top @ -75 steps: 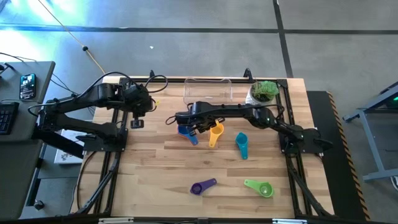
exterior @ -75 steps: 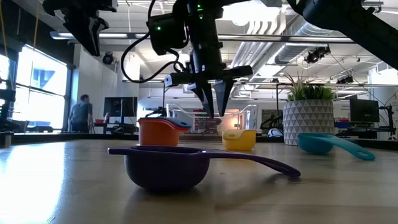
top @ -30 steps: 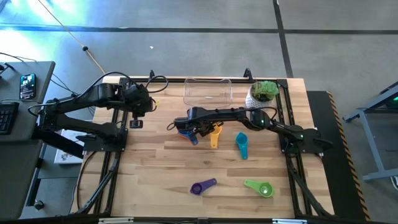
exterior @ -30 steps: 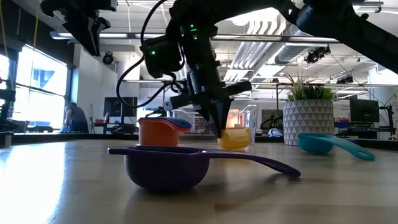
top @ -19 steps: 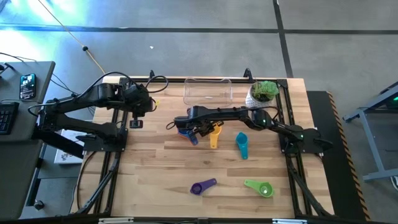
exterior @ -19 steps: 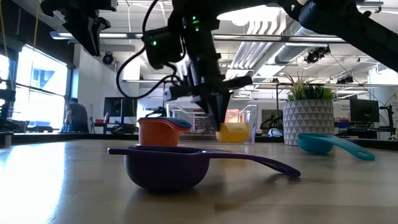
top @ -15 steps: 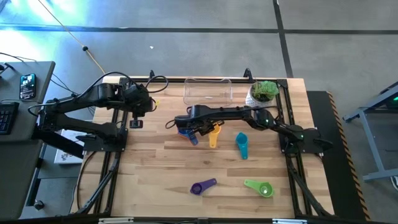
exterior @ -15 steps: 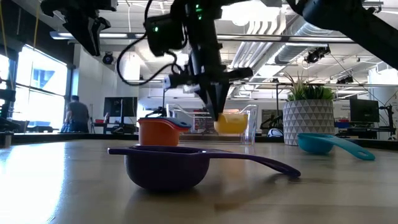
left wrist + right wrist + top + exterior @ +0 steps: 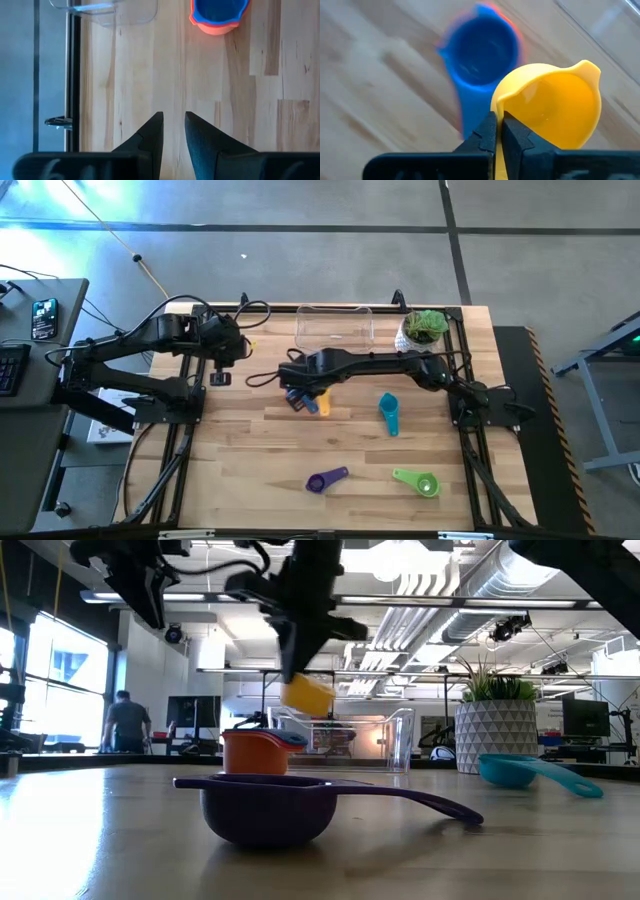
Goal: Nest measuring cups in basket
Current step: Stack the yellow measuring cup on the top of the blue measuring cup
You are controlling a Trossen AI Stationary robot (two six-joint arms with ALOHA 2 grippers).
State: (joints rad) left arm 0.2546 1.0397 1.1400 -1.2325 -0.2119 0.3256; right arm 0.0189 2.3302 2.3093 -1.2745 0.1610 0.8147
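Right gripper (image 9: 496, 131), pinching yellow cup (image 9: 555, 107), has lifted it off table, now above blue cup (image 9: 479, 50) near table's middle, ready to nest.

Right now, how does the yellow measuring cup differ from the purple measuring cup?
The yellow measuring cup hangs tilted in the air, pinched at its rim by the right gripper; the purple measuring cup rests upright on the table, ungripped. The yellow cup is above the stacked blue and orange cups; the purple cup lies apart near the front. Both are handled scoops.
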